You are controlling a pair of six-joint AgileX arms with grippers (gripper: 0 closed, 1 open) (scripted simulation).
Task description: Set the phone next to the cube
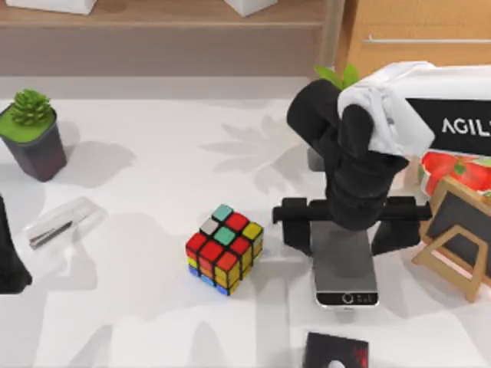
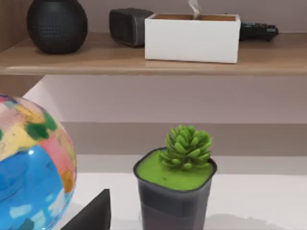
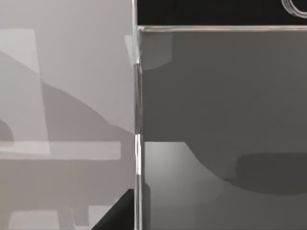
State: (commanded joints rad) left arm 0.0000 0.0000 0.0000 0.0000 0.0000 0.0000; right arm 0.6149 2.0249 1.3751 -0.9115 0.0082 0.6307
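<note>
The phone lies flat on the counter, near the cube on its right. Thin, stiff, glossy, probably slippery: grip its long silver edges. The right gripper straddles it, fingers spread; contact seems unmade. Left arm parked at the counter's left.

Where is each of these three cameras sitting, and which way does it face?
Top view: above the table, looking down on the cube, the phone and the right gripper.
Left wrist view: on the left arm, facing a potted plant and a shelf.
Right wrist view: right arm, just above the phone.
Shared: phone, plant.
</note>
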